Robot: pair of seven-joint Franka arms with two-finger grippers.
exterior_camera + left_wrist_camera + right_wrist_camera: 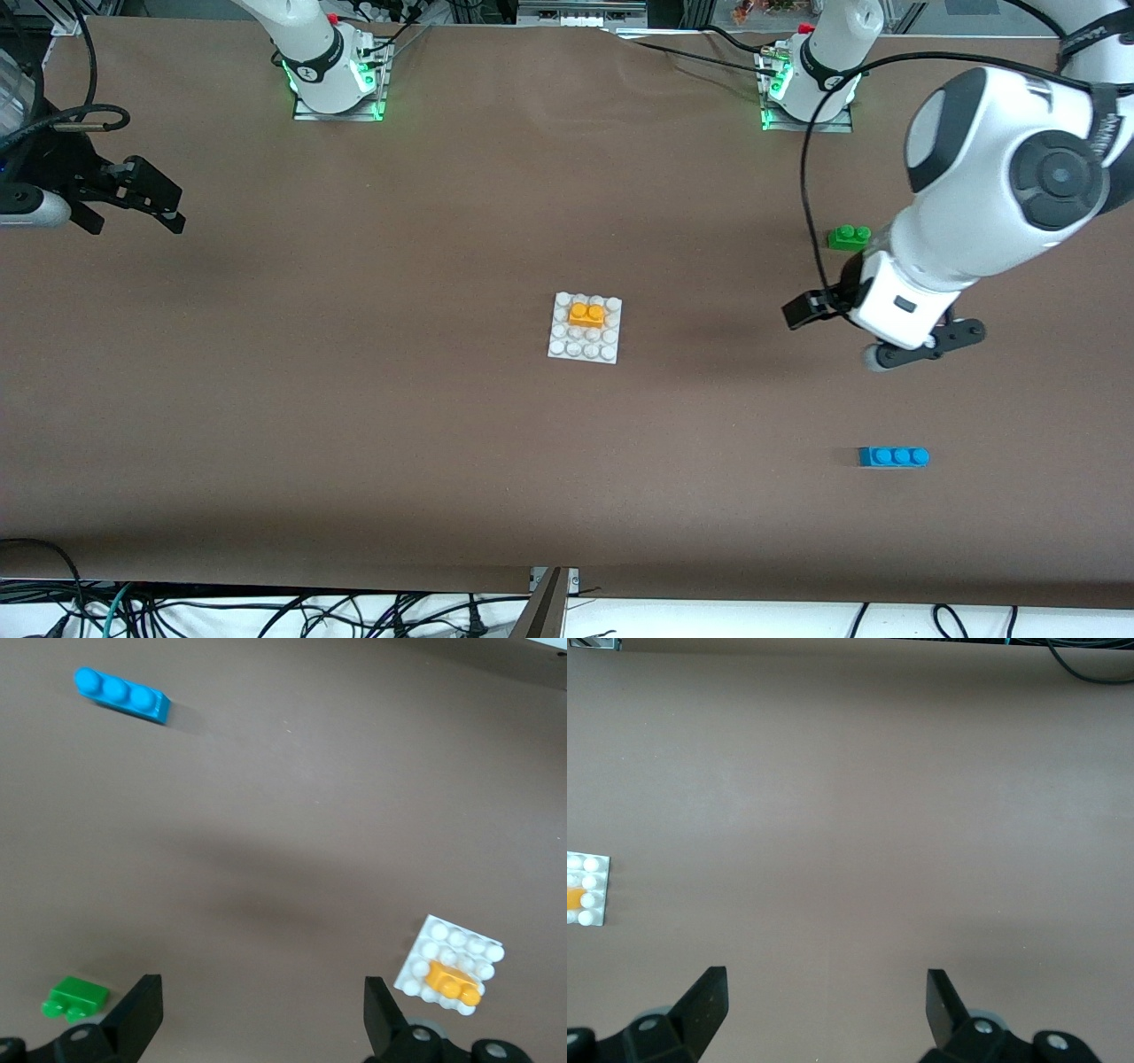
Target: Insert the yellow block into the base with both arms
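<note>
Placement looks done to us: the small yellow-orange plastic brick with two round studs (587, 314) sits on the flat square white plastic plate with its grid of studs (584, 348), on the rows farther from the front camera, in the middle of the brown worktop (354, 399). Our left tool (880, 331) hangs over the worktop toward the left arm's end, between the small green two-stud brick (849, 236) and the longer blue three-stud brick (893, 456), its fingers spread wide with nothing between them, as the left wrist view confirms (257, 1014). Our right tool (146, 197) waits over the right arm's end of the worktop, well apart from the plate, fingers likewise spread wide and empty (824, 1005). We cannot tell from these views whether the yellow brick is pressed fully home or only resting on the studs; in the left wrist view it seems to lie slightly askew on the plate (452, 981). If it is only perched, any knock to the plate could tip it off, because neither tool steadies the plate. We also judge that a careless swing of the left arm could sweep the green or blue brick, both lying near its tool.
</note>
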